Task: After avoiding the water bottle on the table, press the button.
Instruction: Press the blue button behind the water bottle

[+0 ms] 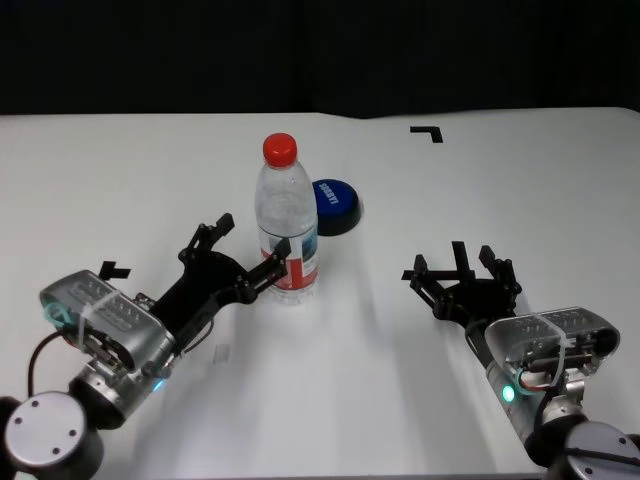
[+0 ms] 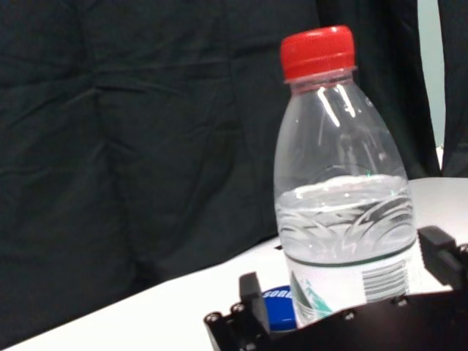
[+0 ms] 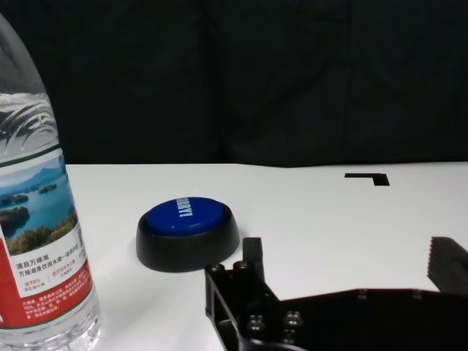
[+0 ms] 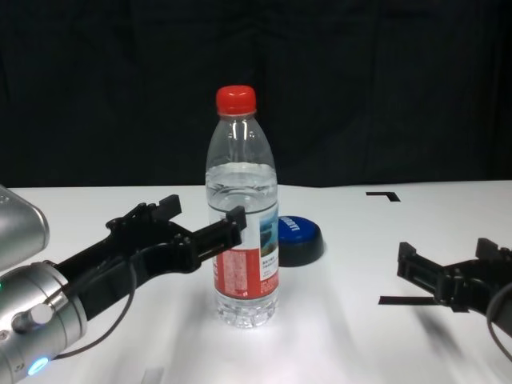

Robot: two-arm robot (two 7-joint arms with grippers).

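Clear plastic, part-filled and judged bottom-heavy, the water bottle [image 1: 287, 222] is flanked by the wide-spread left end effector [image 1: 247, 250], the button [image 1: 335, 205] lying just beyond it; the right end effector [image 1: 462, 270] is parked wide.

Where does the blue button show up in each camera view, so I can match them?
Head view: the button sits behind and right of the water bottle.
Left wrist view: only a blue sliver shows beside the bottle's base.
Right wrist view: fully visible, next to the bottle.
Chest view: partly hidden behind the bottle.
Shared landmark: the bottle.
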